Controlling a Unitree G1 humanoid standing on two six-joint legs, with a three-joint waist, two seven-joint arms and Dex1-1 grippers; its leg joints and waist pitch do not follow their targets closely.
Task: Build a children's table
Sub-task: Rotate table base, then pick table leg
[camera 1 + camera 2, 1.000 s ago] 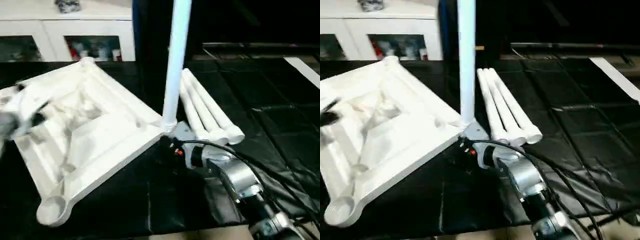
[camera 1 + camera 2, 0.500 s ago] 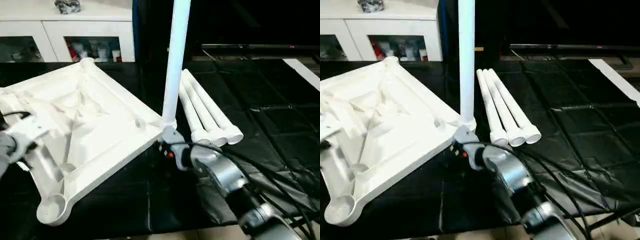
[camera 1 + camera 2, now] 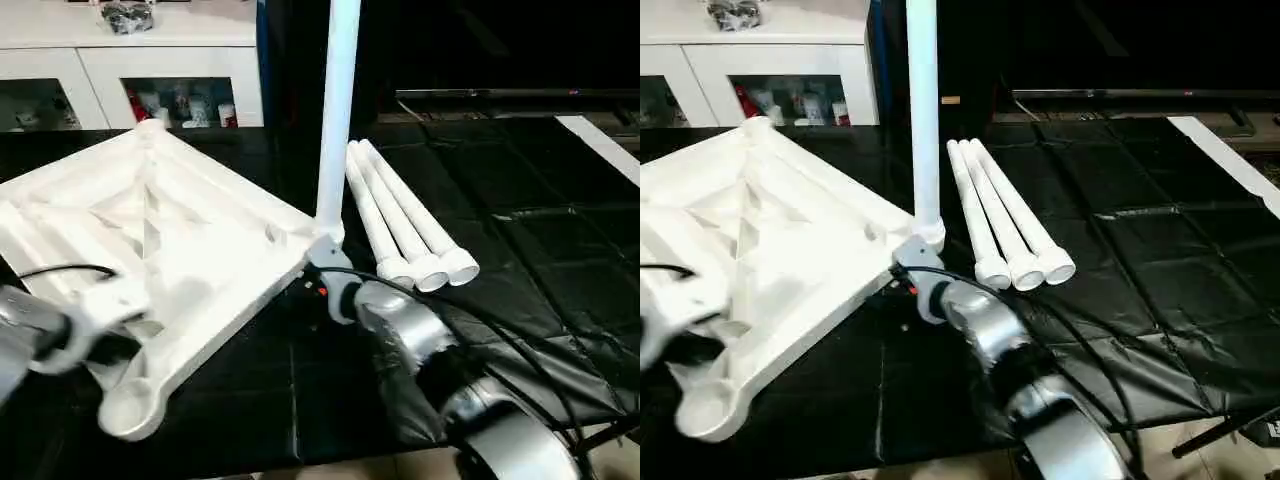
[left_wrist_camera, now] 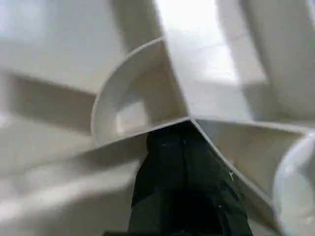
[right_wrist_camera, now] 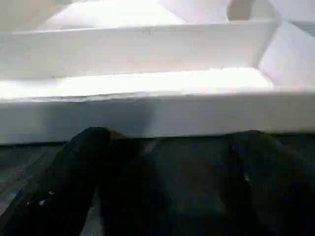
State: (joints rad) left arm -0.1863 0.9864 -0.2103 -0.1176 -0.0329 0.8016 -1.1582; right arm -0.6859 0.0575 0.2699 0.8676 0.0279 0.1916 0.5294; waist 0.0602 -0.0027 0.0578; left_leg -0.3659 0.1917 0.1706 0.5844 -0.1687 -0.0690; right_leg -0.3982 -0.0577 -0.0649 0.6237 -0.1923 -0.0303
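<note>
The children's table top [image 3: 200, 215] lies upside down on the black cover, ribs up. One white leg [image 3: 336, 110] stands upright in its right corner socket. Three more legs [image 3: 405, 225] lie side by side just right of it. My right gripper [image 3: 314, 270] sits at that corner below the upright leg, open, its fingers [image 5: 93, 147] spread in front of the top's white edge [image 5: 157, 110]. My left gripper [image 3: 120, 335] is over the top's near-left part, close to the empty near corner socket [image 3: 130, 408]. It is shut, with its tip [image 4: 170, 135] against a rib beside a round socket.
A white glass-door cabinet [image 3: 150, 60] stands behind the table at the back left. A white strip [image 3: 605, 140] runs along the far right. Cables trail over my right forearm [image 3: 440, 360]. Black cover stretches right of the lying legs.
My left arm has come down along the top's near-left side toward the near corner socket. The right gripper stays at the leg's corner. The camera has shifted.
</note>
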